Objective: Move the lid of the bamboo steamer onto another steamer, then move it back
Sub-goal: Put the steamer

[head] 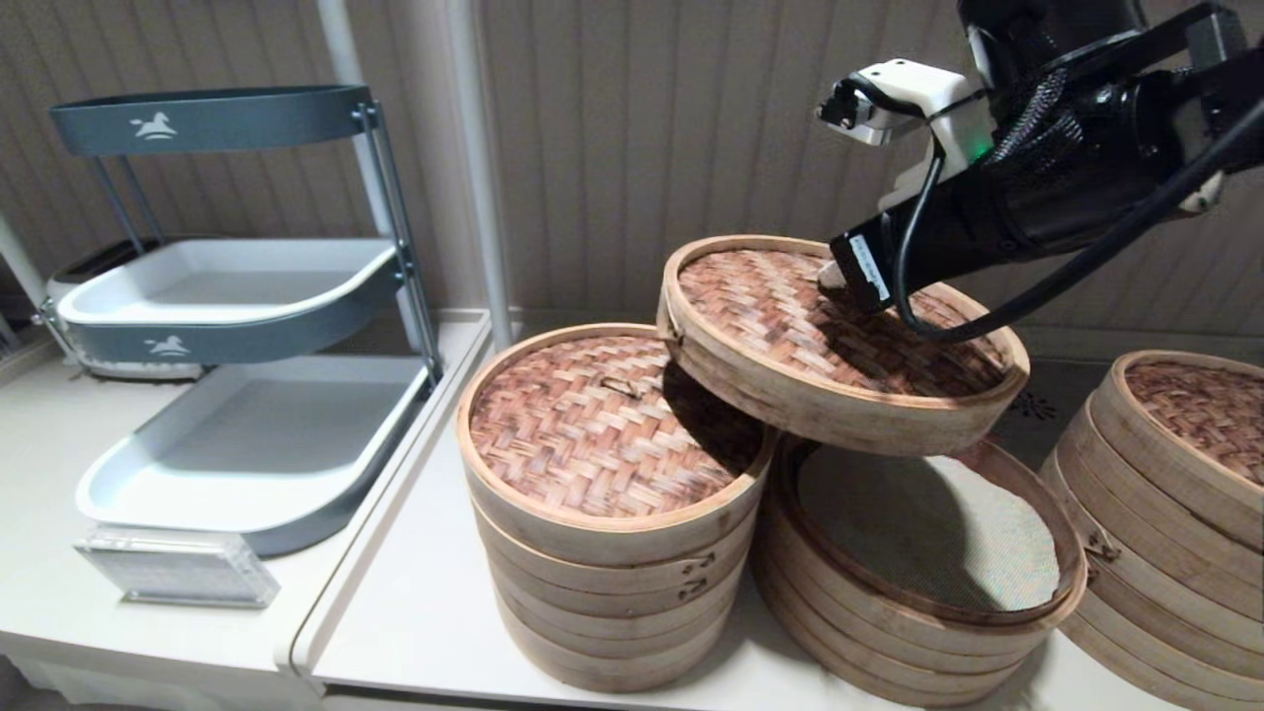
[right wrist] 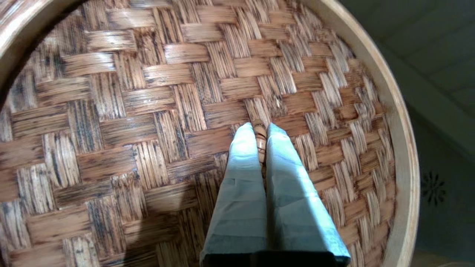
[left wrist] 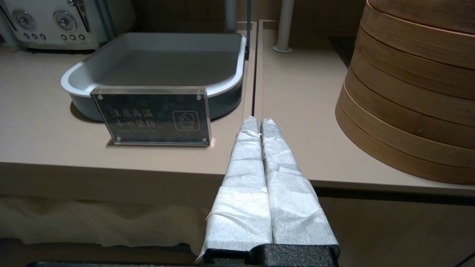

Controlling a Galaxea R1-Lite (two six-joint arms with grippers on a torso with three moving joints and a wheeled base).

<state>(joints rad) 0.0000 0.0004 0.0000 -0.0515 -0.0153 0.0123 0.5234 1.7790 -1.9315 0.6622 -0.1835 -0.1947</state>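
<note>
Bamboo steamer lid (head: 790,326) tilted above open steamer (head: 918,563); right gripper (right wrist: 259,135) pinches its loop handle (right wrist: 259,139), mostly hidden between fingers. Left gripper (left wrist: 259,124) closed, empty.

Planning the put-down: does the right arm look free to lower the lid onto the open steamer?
Probably yes: the right tool holds the lid by its handle, tilted above the open steamer, with nothing between.

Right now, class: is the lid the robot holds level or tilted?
Tilted. The lid hangs from the right gripper, shut on its loop handle; its left edge is raised over the left stack, above the open steamer.
</note>
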